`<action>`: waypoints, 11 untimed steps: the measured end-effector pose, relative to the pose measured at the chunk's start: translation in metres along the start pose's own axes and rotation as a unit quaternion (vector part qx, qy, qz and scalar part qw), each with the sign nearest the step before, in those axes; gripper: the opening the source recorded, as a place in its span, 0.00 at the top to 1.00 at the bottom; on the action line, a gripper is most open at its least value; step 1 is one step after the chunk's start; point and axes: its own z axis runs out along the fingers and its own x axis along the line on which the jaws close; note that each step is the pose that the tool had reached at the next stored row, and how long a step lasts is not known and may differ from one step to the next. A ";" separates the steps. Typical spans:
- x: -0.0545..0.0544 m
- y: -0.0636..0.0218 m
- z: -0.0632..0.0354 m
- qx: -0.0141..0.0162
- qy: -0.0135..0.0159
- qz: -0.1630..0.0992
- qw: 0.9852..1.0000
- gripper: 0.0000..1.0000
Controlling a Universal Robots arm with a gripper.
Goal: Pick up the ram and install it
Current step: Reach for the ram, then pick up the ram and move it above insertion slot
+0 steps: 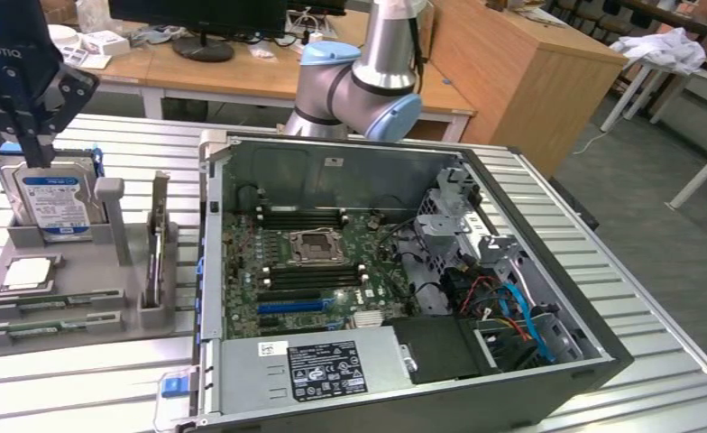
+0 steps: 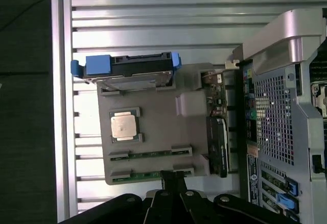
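Two ram sticks are standing on edge in the slots along the tray (image 1: 83,275) edge opposite the hard drive (image 1: 55,194): the outer ram stick (image 1: 43,328) at the very edge, the inner ram stick (image 1: 53,301) just beside it. I am watching the gripper (image 1: 35,149) hanging above the tray, fingers pressed together and holding nothing. In the wrist view its tips are lining up over the outer ram stick. A processor chip (image 1: 29,273) is resting between the sticks and the drive. The open computer case (image 1: 570,356) is standing just beside the tray on the slatted surface (image 1: 89,379).
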 end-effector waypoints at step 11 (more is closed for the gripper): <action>0.000 -0.0077 -0.0003 0.000 0.000 0.000 1.000 0.89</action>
